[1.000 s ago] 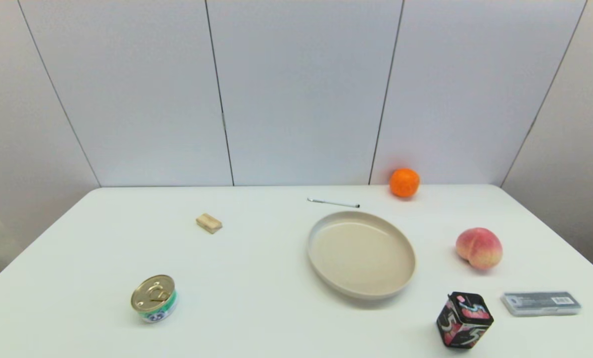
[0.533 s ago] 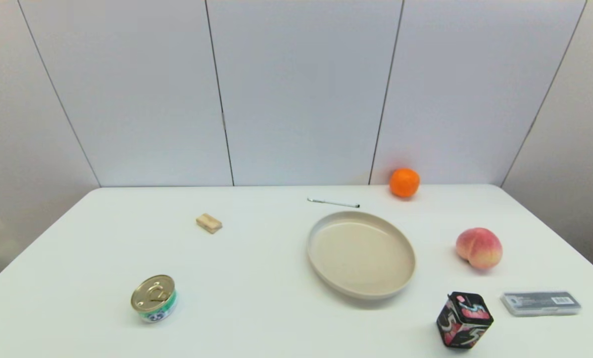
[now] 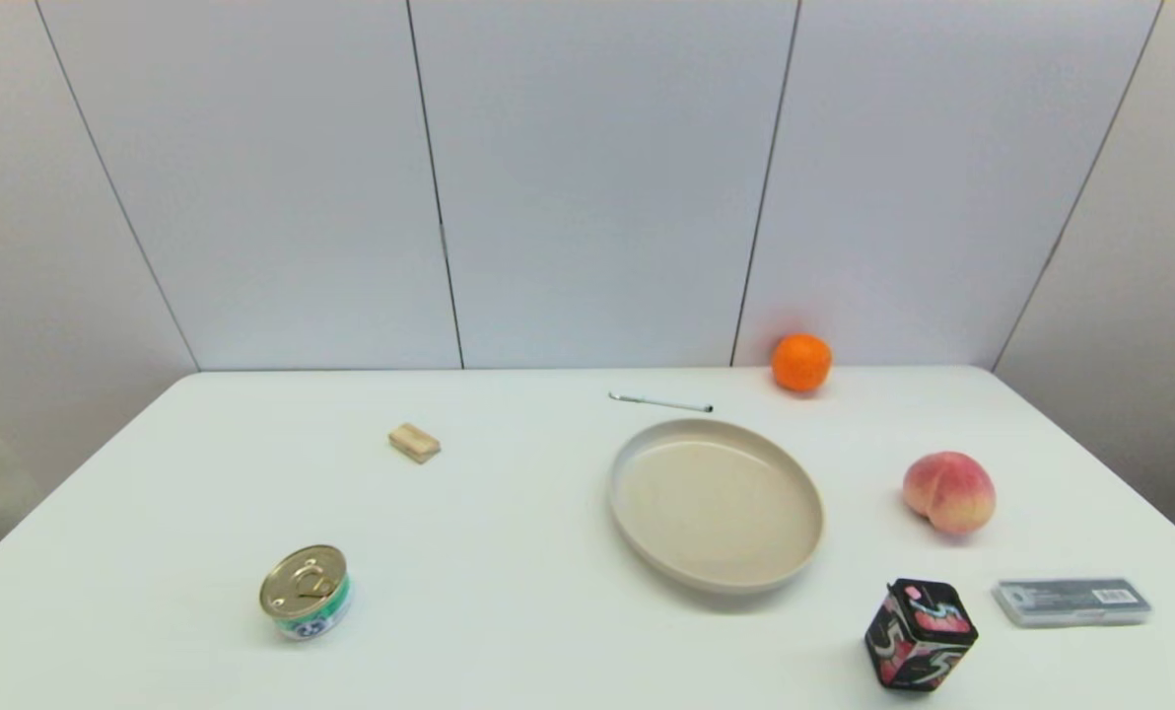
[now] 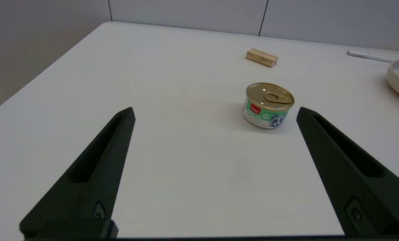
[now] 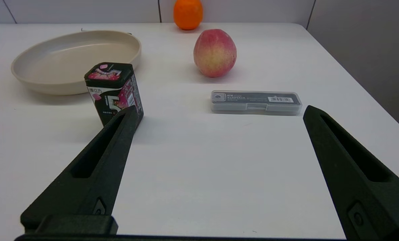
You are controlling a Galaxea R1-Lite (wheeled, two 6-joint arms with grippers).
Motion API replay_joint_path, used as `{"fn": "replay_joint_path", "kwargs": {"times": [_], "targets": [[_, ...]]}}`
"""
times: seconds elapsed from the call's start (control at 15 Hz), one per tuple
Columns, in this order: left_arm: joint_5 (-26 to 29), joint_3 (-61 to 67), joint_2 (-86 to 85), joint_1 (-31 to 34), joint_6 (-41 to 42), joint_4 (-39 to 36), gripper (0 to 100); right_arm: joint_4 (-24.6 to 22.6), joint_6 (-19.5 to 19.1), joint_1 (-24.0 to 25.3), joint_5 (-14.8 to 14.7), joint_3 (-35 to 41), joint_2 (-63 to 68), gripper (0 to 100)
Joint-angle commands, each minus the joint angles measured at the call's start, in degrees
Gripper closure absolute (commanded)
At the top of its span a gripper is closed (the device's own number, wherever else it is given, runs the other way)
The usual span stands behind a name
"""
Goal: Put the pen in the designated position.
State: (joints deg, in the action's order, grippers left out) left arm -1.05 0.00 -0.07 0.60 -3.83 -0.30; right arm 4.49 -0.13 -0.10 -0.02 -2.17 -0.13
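Eight loose items are sitting on the white tabletop (image 3: pixel 509 552) as I am checking my feeds.

Item 1, the pen (image 3: pixel 660 402): I am seeing it lying flat near the far edge, just beyond the far rim of the plate and apart from it, with the orange to its right. In the left wrist view only part of its barrel is showing, next to the plate's rim.

Item 2, the beige plate (image 3: pixel 716 503): it is sitting right of centre with nothing in it.

Item 3, the orange (image 3: pixel 801 362): it is resting at the far edge near the wall.

Item 4, the peach (image 3: pixel 949 492): it is lying right of the plate, well apart from it.

Item 5, the black patterned box (image 3: pixel 920 633): it is standing upright near the front, right of centre.

Item 6, the clear flat case (image 3: pixel 1071 602): it is lying just right of the box.

Item 7, the wooden block (image 3: pixel 414 442): it is lying left of centre, toward the back.

Item 8, the tin can (image 3: pixel 305 593): it is standing upright at front left.

Left tool (image 4: pixel 215 115): I am holding it low over the near left tabletop, its fingers spread wide, gripping nothing, the can just ahead.

Right tool (image 5: pixel 219 113): it is hovering over the near right side, fingers wide apart and holding nothing, the box beside one finger (image 5: pixel 95 170).
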Motion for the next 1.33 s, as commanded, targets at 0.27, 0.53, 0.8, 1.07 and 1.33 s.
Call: {"fn": "replay_joint_path", "kwargs": {"times": [0.27,0.53,0.8,1.07,1.33], "targets": [[0.0,0.0,0.0,0.0,0.0,0.0,0,0.5,0.0,0.0,0.0,-0.1,0.1,0],[0.0,0.0,0.0,0.0,0.0,0.0,0,0.5,0.0,0.0,0.0,-0.2,0.1,0],[0.0,0.0,0.0,0.0,0.0,0.0,0,0.5,0.0,0.0,0.0,-0.1,0.1,0],[0.0,0.0,0.0,0.0,0.0,0.0,0,0.6,-0.1,0.0,-0.1,-0.2,0.1,0],[0.0,0.0,0.0,0.0,0.0,0.0,0,0.6,0.1,0.0,-0.1,-0.2,0.1,0]]}}
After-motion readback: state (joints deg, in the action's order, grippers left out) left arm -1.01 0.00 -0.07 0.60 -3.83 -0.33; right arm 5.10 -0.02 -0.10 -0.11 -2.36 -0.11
